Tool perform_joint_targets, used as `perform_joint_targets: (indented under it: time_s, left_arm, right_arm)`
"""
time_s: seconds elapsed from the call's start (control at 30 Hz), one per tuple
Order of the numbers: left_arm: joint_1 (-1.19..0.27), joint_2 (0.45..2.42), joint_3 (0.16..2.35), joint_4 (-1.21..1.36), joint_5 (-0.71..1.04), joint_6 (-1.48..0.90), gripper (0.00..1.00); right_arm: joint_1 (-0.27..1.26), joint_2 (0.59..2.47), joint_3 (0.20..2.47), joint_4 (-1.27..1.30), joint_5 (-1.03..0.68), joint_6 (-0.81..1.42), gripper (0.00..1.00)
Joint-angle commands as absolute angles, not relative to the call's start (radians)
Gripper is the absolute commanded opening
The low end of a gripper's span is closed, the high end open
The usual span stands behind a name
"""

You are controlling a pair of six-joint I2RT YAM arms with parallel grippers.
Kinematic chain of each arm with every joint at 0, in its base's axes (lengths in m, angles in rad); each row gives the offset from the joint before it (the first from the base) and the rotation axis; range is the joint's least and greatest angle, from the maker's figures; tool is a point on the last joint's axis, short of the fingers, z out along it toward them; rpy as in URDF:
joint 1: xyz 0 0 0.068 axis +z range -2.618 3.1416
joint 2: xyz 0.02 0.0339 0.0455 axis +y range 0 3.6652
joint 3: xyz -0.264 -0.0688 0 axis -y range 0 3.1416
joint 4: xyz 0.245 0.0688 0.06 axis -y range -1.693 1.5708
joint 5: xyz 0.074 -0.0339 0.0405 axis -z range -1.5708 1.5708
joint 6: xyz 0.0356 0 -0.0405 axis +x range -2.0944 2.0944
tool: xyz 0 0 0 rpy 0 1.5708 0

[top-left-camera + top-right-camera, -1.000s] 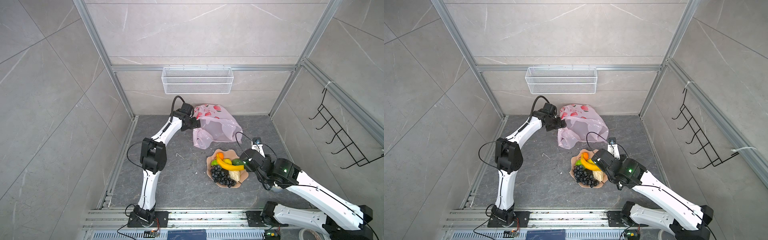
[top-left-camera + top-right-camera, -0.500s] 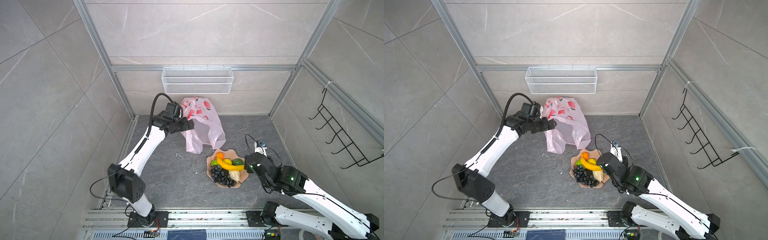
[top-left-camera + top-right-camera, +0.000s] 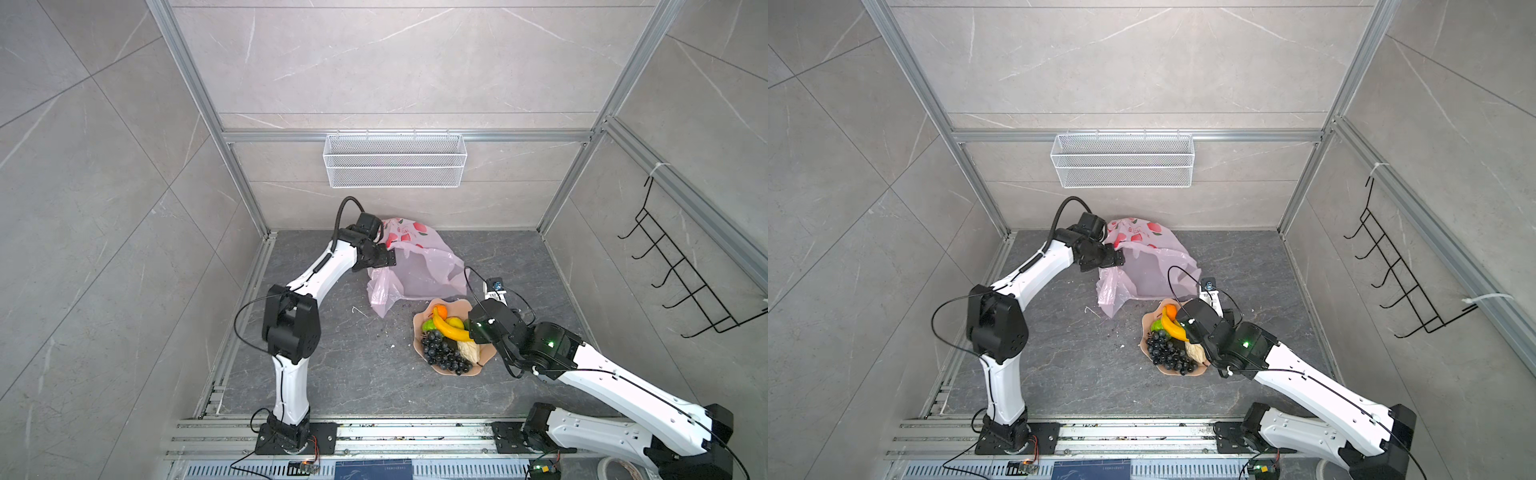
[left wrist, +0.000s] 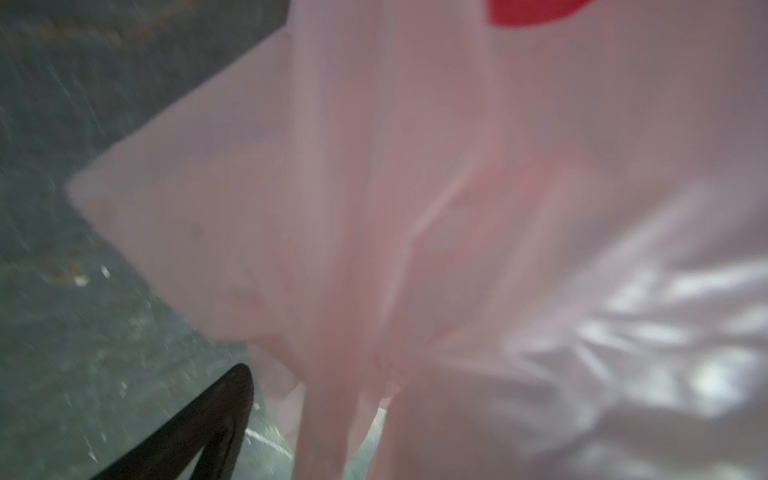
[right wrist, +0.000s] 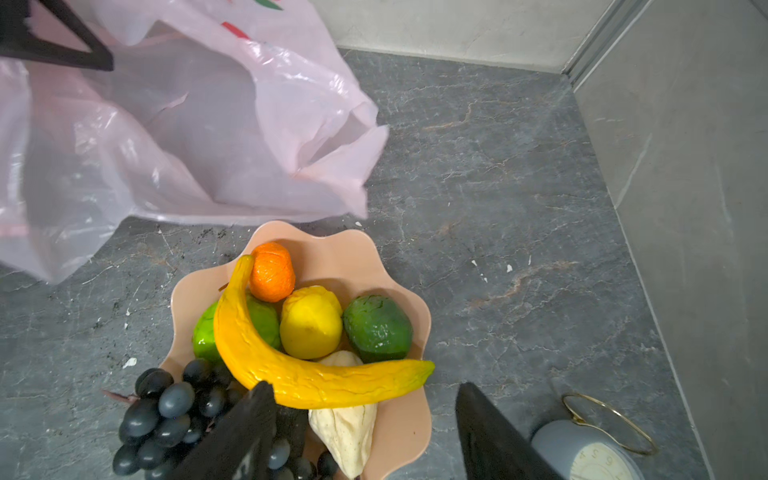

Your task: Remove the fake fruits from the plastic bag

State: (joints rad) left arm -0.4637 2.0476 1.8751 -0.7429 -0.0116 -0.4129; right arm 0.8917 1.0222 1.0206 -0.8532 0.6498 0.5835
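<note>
The fake fruits lie heaped on a peach scalloped plate (image 5: 374,257): banana (image 5: 299,365), orange (image 5: 272,272), a yellow fruit (image 5: 311,322), two green ones (image 5: 378,328), grapes (image 5: 166,411) and a cream piece (image 5: 345,424). My right gripper (image 5: 365,415) hovers open over the plate's near edge, holding nothing. The pink plastic bag (image 3: 424,266) slumps on the floor behind the plate, and no fruit shows through its film. My left gripper (image 3: 384,259) is at the bag's upper left edge. In the left wrist view one finger (image 4: 220,419) shows and the bag (image 4: 415,208) hides the other.
A white wire basket (image 3: 395,166) hangs on the back wall and a black hook rack (image 3: 681,274) on the right wall. A grey-blue clock (image 5: 590,453) sits on the floor beside the plate, under my right arm. Walls close in the floor.
Half a second ago the left arm held the bag raised and swung left; now it is back right, with the bag sagging on the floor. The right gripper drew back, then returned over the plate.
</note>
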Motion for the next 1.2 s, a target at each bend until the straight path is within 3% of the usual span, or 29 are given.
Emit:
perform_joint_targets:
  time_s: [0.0,0.1,0.3,0.43,0.77,1.0,1.17]
  left_arm:
    - [-0.54,2.021,1.855,-0.794,-0.201,-0.228,1.0]
    - [-0.539,1.949,1.666,-0.655,-0.235,-0.175,1.0]
    - [-0.536,2.027,1.709,-0.83,-0.376,-0.185,1.0]
    - [-0.54,1.837,1.524,-0.595,-0.232,-0.179,1.0]
    - [-0.541,1.522,1.341,-0.479,-0.115,-0.332,0.99]
    - [-0.611,1.313,1.149,-0.636,-0.034,-0.614,0.83]
    - [-0.786,1.225,0.987,-0.6,-0.009,-0.816,0.72]
  right_arm:
    - [0.894,1.013,1.046,-0.84,0.628,0.574,0.72]
    - [0.893,1.003,1.037,-0.838,0.623,0.574,0.72]
    - [0.893,1.028,1.048,-0.827,0.598,0.571,0.72]
    - [0.891,1.048,1.056,-0.83,0.596,0.575,0.72]
    - [0.891,1.03,1.042,-0.842,0.601,0.585,0.72]
    - [0.892,0.972,1.015,-0.87,0.638,0.607,0.72]
    - [0.893,0.963,1.0,-0.875,0.632,0.633,0.72]
